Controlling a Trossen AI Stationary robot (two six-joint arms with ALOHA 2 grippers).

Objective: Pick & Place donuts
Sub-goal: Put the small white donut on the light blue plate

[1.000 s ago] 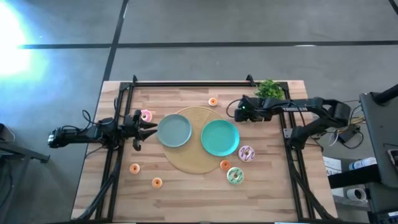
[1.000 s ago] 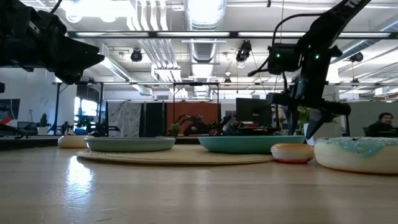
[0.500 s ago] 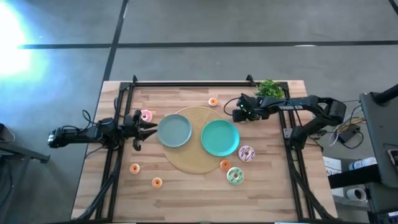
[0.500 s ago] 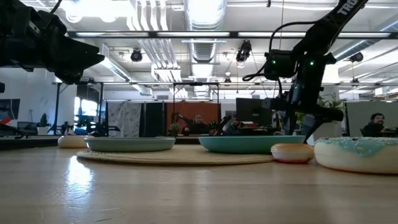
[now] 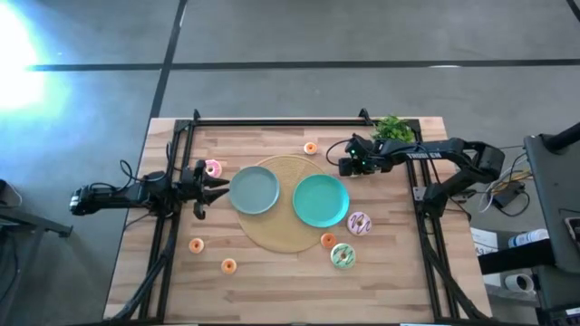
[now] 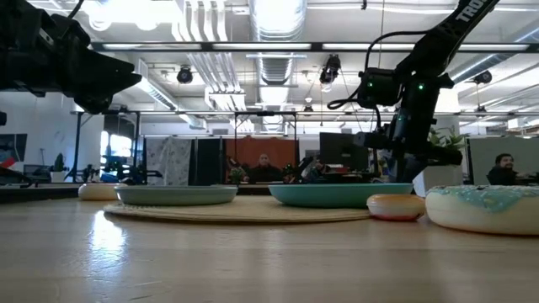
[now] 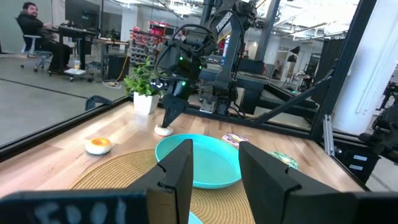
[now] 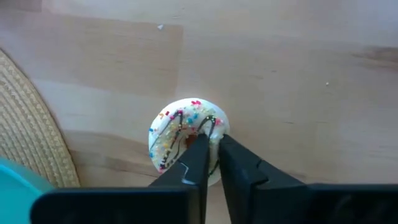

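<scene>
- Your right gripper (image 8: 211,149) has its jaws pinched nearly shut on the rim of the cream sprinkled donut (image 8: 177,137), upper right of centre in the high view, beside the teal plate (image 5: 320,200).
- Donut lies flat on the table (image 5: 272,290), directly under the jaws.
- Left gripper (image 5: 207,188) waits half open, empty, by the grey-blue plate (image 5: 254,191).
- Looks like a short hop to the teal plate.

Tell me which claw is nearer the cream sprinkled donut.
Right. The right claw is closed on the cream sprinkled donut, beside the teal plate. The left claw waits across the table, past the grey-blue plate.
</scene>
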